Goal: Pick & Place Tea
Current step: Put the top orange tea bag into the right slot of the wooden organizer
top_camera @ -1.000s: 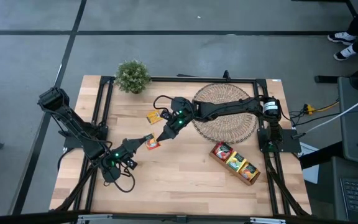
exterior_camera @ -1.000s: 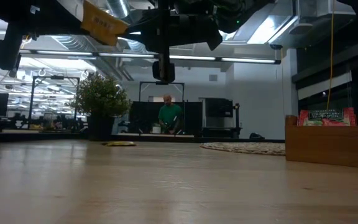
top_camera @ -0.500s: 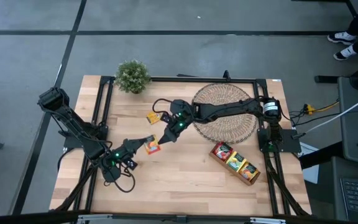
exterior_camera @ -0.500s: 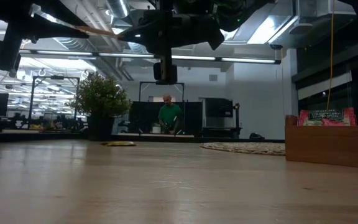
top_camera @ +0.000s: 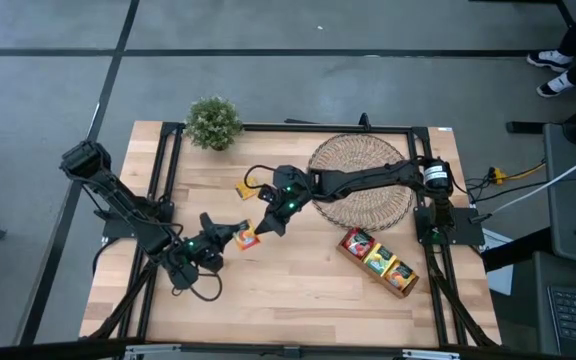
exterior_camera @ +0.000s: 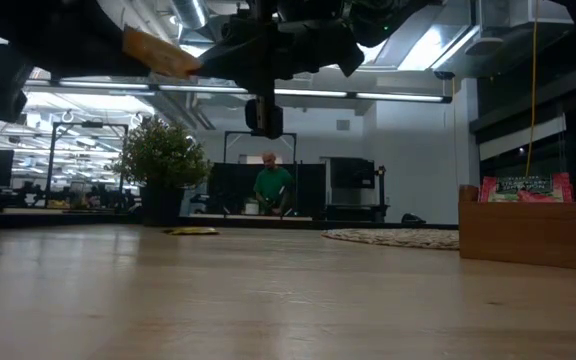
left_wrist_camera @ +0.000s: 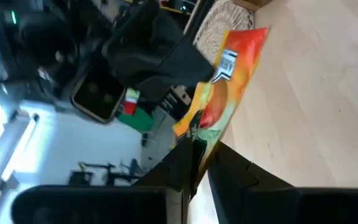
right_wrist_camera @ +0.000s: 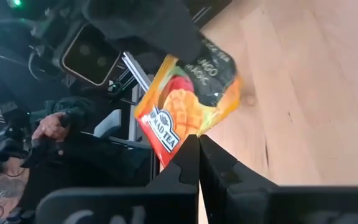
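Tea sachet (top_camera: 247, 237), orange-red, hangs in the air over mid-bench, between both grippers; seen from the low view it tilts, long axis sloping down toward the right gripper (top_camera: 265, 227). Right jaws are closed on one corner. Left gripper (top_camera: 230, 236) sits at the opposite edge, jaws slightly parted around it; grip uncertain. Compared with a second ago, the sachet has sunk slightly toward the bench and the left arm has curled in closer. Second sachet (top_camera: 245, 187) lies flat near the woven mat (top_camera: 368, 205). Tray (top_camera: 409, 283) stands well apart, bare bench (top_camera: 298, 285) before it.
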Controlling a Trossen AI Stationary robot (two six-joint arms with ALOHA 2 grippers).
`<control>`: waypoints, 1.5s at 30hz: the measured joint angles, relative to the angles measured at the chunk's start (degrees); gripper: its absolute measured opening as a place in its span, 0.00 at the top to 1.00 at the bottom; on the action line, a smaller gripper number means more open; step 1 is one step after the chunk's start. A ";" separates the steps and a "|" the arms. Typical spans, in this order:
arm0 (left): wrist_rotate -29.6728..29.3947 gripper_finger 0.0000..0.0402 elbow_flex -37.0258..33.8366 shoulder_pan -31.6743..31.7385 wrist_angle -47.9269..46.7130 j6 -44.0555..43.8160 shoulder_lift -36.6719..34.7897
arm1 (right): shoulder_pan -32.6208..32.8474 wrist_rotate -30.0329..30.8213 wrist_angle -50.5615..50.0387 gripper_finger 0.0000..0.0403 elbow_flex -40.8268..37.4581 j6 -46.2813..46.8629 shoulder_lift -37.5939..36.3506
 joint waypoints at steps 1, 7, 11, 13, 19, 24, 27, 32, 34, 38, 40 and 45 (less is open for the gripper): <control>0.22 0.89 0.00 0.49 0.00 -1.30 0.00 | 0.17 0.26 -0.06 1.00 0.00 -0.21 0.00; 1.99 0.91 0.00 1.46 0.01 -3.20 0.00 | 0.52 0.94 -0.31 0.99 0.00 -1.44 0.00; 2.01 0.98 0.00 1.37 0.02 -0.82 0.00 | 0.50 0.86 -0.40 0.95 0.00 -1.91 0.00; 1.73 0.99 0.00 1.15 0.00 1.76 0.00 | 0.50 -0.19 -0.46 0.92 0.00 -2.89 0.00; 1.04 0.99 0.00 -0.17 0.02 11.33 0.00 | 0.50 -1.91 0.61 0.81 0.00 -0.44 0.00; -0.50 0.99 0.00 -1.18 0.30 19.34 0.00 | 0.43 -1.94 1.62 0.68 -0.02 3.11 0.00; -1.64 0.99 0.00 -1.16 3.73 24.48 0.00 | 0.07 -1.92 2.14 0.61 0.00 4.57 0.00; -0.76 0.99 0.00 -0.45 10.97 31.26 0.00 | -0.39 -1.39 3.78 0.55 -0.01 4.66 0.01; 0.01 0.99 0.00 -0.05 11.69 33.07 0.00 | -0.44 -1.35 4.93 0.55 -0.02 4.64 0.02; 0.05 0.99 0.00 0.59 11.69 34.84 0.00 | -0.42 -1.37 5.50 0.59 -0.02 4.82 0.02; 0.05 0.99 0.00 0.64 11.69 34.95 0.00 | -0.42 -1.37 5.53 0.63 -0.02 4.74 0.02; 0.09 0.99 0.00 0.64 11.69 34.97 0.00 | -0.42 -1.37 5.50 0.83 -0.02 4.53 0.02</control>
